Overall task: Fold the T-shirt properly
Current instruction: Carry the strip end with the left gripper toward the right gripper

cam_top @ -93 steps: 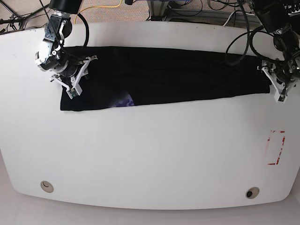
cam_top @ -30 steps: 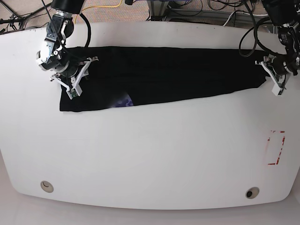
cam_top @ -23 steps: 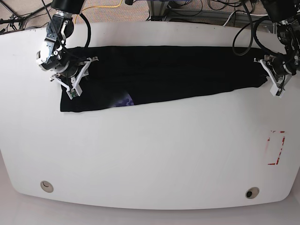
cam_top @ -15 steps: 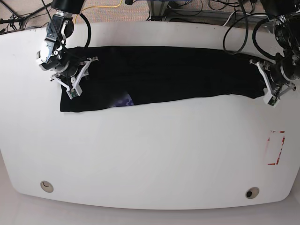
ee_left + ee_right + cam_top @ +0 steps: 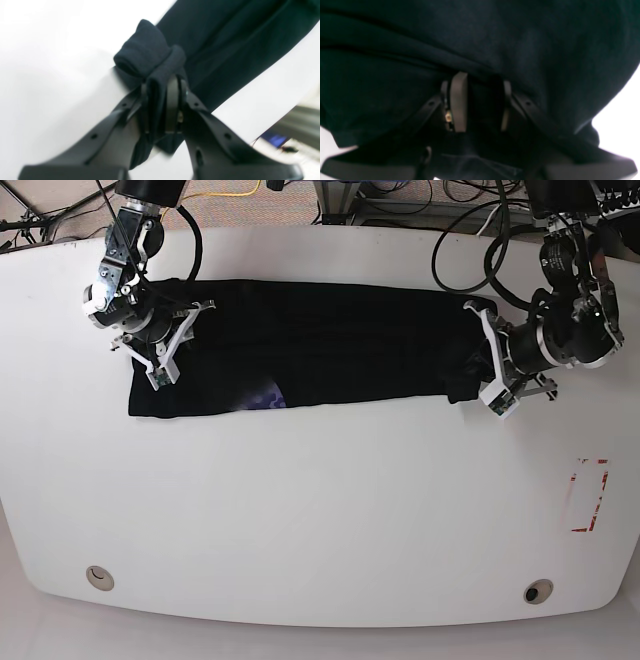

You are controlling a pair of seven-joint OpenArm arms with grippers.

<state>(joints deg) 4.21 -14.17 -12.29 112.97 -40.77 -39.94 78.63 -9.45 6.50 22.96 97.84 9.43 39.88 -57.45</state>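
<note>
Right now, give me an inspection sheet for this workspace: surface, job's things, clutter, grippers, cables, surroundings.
Surface: white rounded table, two round holes near the front edge, red rectangular marking at one side.
Job's things: large black cloth T-shirt lying as a long band, blue-purple print patch peeking out at its front edge.
Clutter: nothing seen.
Grippers: left gripper shut on a bunched end of the shirt; right gripper part open over cloth at the other end.
Cables: black cables loop from the arms; yellow cable behind.
Surroundings: floor and equipment frame behind the table.
</note>
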